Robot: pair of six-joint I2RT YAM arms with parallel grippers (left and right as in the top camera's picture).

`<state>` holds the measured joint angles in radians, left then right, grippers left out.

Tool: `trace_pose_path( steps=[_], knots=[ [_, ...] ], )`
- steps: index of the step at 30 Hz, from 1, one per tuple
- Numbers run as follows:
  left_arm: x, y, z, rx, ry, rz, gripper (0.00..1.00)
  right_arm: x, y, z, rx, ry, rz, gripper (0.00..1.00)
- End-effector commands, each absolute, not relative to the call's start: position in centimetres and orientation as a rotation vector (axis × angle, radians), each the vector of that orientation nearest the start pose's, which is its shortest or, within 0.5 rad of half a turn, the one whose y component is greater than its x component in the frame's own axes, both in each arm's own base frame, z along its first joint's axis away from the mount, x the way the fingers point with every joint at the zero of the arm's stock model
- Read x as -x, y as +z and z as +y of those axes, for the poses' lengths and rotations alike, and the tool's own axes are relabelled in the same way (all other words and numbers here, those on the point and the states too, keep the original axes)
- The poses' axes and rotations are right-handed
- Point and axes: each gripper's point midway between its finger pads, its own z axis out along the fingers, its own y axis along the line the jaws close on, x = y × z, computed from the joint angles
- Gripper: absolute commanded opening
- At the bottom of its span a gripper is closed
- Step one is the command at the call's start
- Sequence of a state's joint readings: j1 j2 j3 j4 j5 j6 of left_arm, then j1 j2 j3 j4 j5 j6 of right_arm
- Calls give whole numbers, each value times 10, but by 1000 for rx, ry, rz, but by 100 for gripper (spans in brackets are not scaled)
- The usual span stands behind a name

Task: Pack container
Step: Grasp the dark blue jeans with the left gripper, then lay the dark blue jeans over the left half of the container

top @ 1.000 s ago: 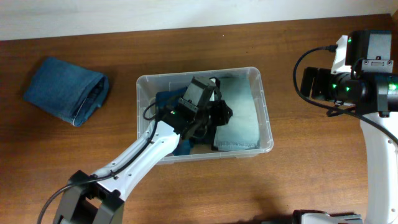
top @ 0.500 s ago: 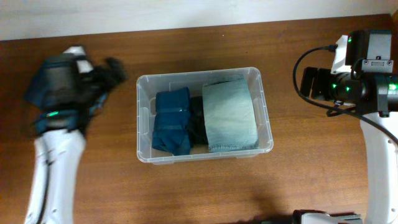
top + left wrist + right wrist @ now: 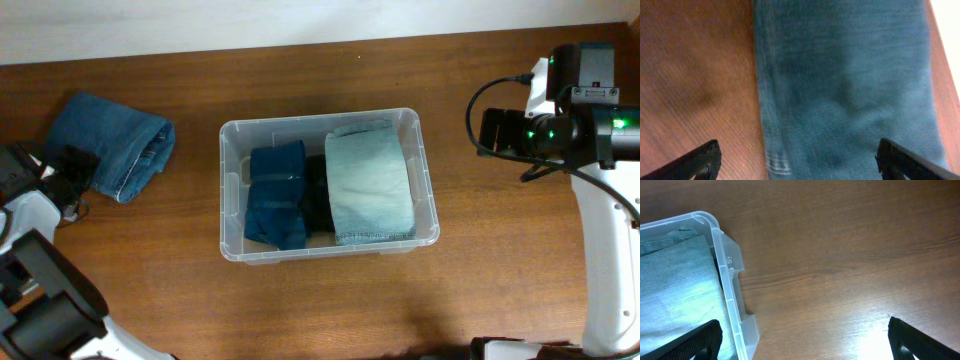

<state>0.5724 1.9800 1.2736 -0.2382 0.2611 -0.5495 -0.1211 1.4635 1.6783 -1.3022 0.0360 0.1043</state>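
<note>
Likely the pickup step: the left end effector (image 3: 799, 162), fingers apart, hovers over the folded blue denim garment (image 3: 840, 80), which next needs clamping and carrying to the clear rectangular plastic container (image 3: 428, 190).

1. A brown wooden table (image 3: 300, 310) with visible grain; the left wrist view also shows it (image 3: 695, 75).
2. A folded mid-blue denim garment (image 3: 108, 143) lies flat near the far left corner of the table. Its layered fold edge, with a pale hem line, faces right. It fills most of the left wrist view (image 3: 845, 85).
3. 3 folded garments lie side by side at mid-table: a dark blue one (image 3: 277, 195) on the left, a black one (image 3: 316, 205) partly hidden between, and a pale blue denim one (image 3: 368, 185) on the right, also in the right wrist view (image 3: 675, 295).
4. A pale wall strip (image 3: 250, 25) runs along the far edge.
</note>
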Motion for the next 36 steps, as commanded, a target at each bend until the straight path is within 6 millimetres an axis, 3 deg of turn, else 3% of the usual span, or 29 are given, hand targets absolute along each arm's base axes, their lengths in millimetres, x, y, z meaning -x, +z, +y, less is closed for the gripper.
trace_pose_path(
  steps=[1,5,8,11,13,14,17,21,23,24,25,27,29,33,36],
  knots=[
    [-453,26,216,1229,-466,2155,99,-331,271,-47,-309,-49,2634,98],
    [-460,-9,198,1283,-577,2174,99,-330,271,-47,-309,-48,2635,98],
    [-464,-17,187,1259,-632,2189,99,-329,270,-47,-310,-48,2641,99],
    [-472,-7,174,1177,-746,2182,48,-328,270,-46,-310,-48,2645,98],
    [-475,-2,168,1149,-801,2172,5,-328,270,-46,-310,-48,2646,98],
    [-475,0,166,1140,-825,2169,1,-328,270,-46,-310,-48,2647,98],
    [-476,11,156,1107,-907,2166,1,-326,269,-46,-311,-48,2653,98],
    [-477,75,146,1001,-954,2121,1,-326,269,-46,-311,-48,2654,98],
    [-479,118,136,897,-988,2077,1,-326,269,-46,-311,-48,2654,98],
    [-477,162,123,795,-1003,2035,0,-326,269,-46,-312,-47,2654,98],
    [-474,179,118,761,-1003,2022,1,-326,269,-46,-312,-47,2654,98],
    [-463,232,99,659,-988,1982,0,-326,269,-46,-312,-47,2654,98],
    [-443,293,65,487,-953,1934,0,-326,269,-46,-312,-47,2654,98],
    [-410,339,6,298,-967,1927,1,-326,269,-44,-308,-33,2657,98],
    [-382,342,-43,181,-985,2000,1,-326,269,-44,-306,-27,2657,99]
  ],
)
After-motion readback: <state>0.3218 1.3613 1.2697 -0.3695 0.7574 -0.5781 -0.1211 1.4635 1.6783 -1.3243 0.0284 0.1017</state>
